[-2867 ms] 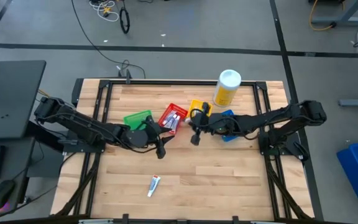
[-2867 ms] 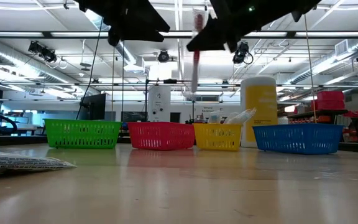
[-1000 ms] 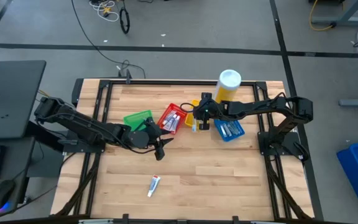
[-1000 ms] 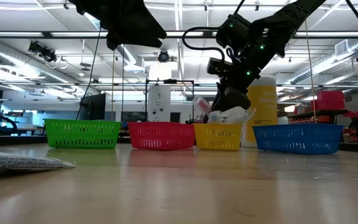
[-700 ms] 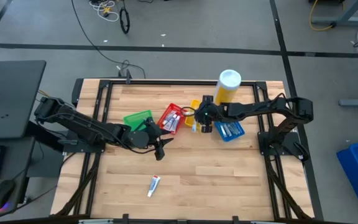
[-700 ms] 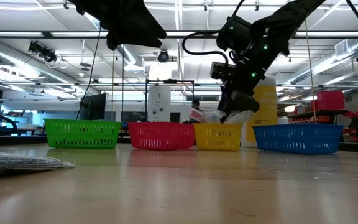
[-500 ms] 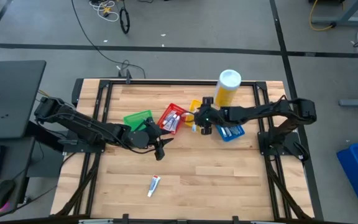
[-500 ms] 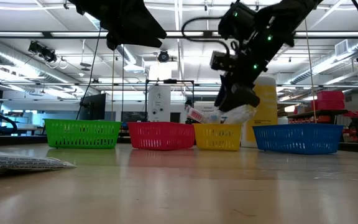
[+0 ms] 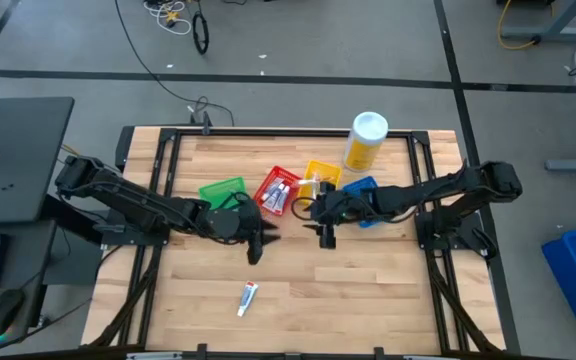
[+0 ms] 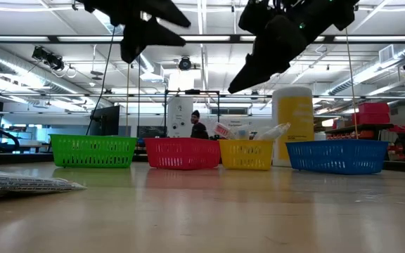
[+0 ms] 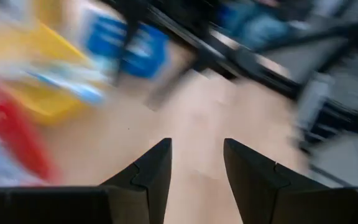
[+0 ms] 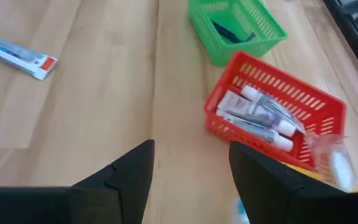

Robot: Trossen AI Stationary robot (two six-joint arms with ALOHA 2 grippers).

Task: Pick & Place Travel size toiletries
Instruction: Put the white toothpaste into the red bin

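Observation:
A white toothpaste tube with a red and blue end lies flat on the wood near the front edge; it also shows in the right wrist view and the low view. My left gripper hangs open and empty above the table, in front of the red bin. My right gripper hangs open and empty in front of the yellow bin. The red bin holds several small tubes. A clear-wrapped toothbrush sticks out over the yellow bin's rim.
Green, red, yellow and blue bins stand in a row at mid-table. A tall yellow bottle with a white cap stands behind them. A black stick lies in the green bin. Bare wood lies around the tube at the front.
My right gripper has let go of the wrapped toothbrush over the yellow bin. It has then risen and drawn back toward the table's near edge, empty. The toothbrush now rests in the yellow bin. My left gripper has shifted a little toward the near edge.

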